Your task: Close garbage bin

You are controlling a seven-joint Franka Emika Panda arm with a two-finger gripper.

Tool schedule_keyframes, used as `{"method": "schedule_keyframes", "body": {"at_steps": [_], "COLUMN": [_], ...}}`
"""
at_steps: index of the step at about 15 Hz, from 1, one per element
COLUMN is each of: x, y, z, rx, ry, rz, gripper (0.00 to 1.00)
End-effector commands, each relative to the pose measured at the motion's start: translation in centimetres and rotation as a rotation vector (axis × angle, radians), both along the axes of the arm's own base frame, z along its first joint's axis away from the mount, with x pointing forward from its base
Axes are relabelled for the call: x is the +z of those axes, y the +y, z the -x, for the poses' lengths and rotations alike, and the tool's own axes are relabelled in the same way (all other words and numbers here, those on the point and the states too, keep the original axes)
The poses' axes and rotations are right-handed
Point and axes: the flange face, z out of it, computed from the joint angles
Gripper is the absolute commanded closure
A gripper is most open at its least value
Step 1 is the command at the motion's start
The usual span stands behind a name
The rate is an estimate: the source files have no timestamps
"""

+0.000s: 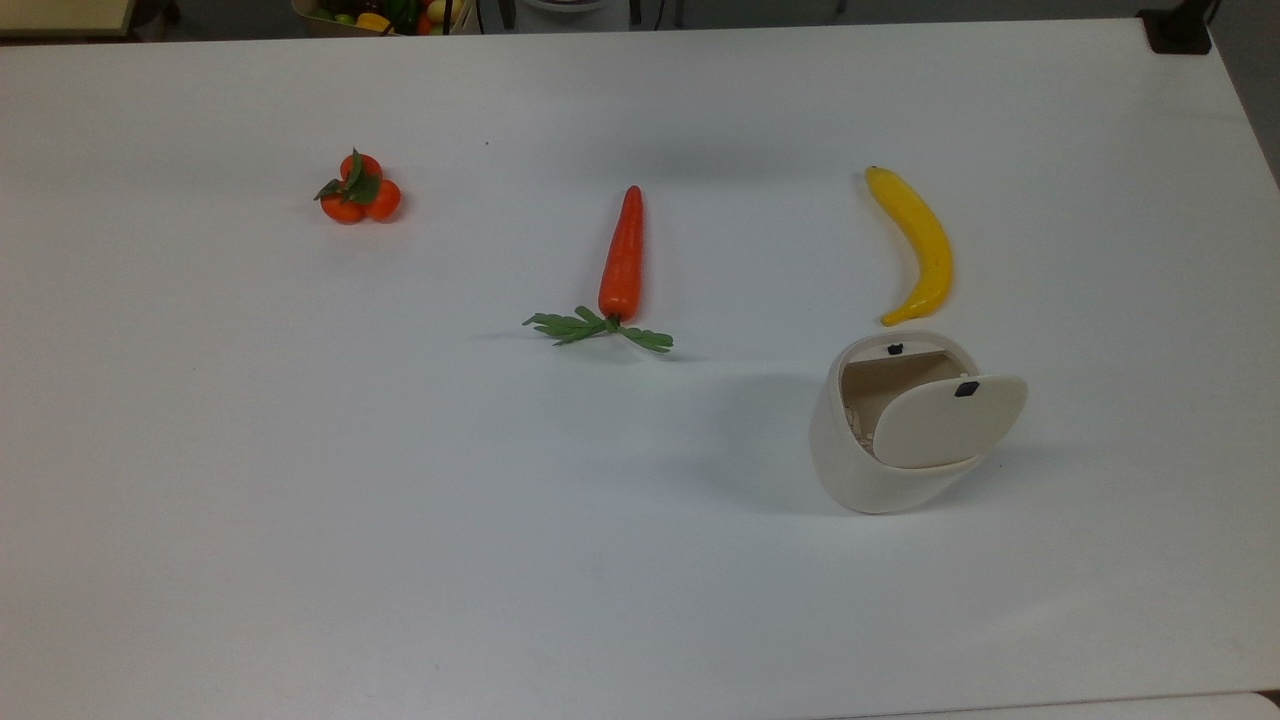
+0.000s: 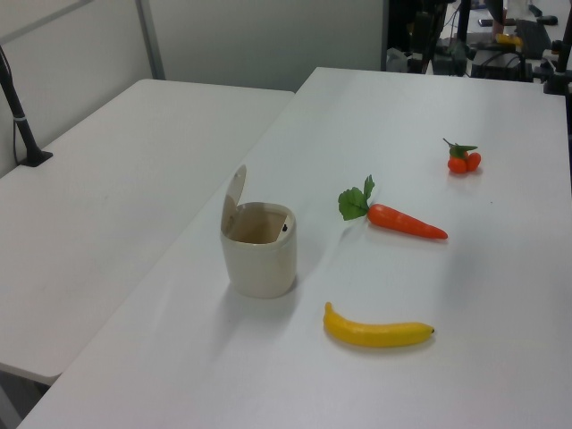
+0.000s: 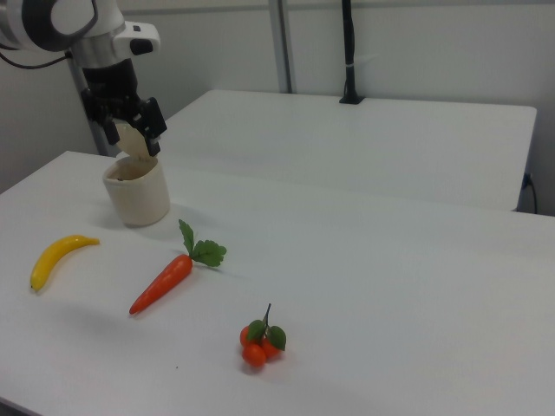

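Standing open on the white worktop (image 1: 200,450), the bin (image 1: 860,460) has its lid (image 1: 945,420) raised; closing is not yet done. In the right view the pincer (image 3: 130,117) hangs at the lid, its fingers apart. A banana (image 1: 915,245) lies just beside the bin, a carrot (image 1: 620,255) farther off, tangerines (image 1: 358,190) well apart. Open room lies all round.

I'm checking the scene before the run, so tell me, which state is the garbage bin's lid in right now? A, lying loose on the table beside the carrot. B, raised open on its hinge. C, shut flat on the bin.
B: the lid stands up from the rim of the garbage bin, leaving the inside open to view.
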Motion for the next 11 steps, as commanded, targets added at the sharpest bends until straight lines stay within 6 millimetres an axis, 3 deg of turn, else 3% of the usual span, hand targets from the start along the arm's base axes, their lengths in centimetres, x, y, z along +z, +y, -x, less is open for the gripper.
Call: {"method": "schedule_keyframes", "body": {"at_steps": [1, 11], "x": [-0.14, -0.67], "y": [-0.09, -0.32], "z": [0.29, -0.29], "rx": [0.009, 0.009], "ry": [-0.009, -0.001], "rz": [-0.018, -0.012], "gripper": [0.00, 0.00]}}
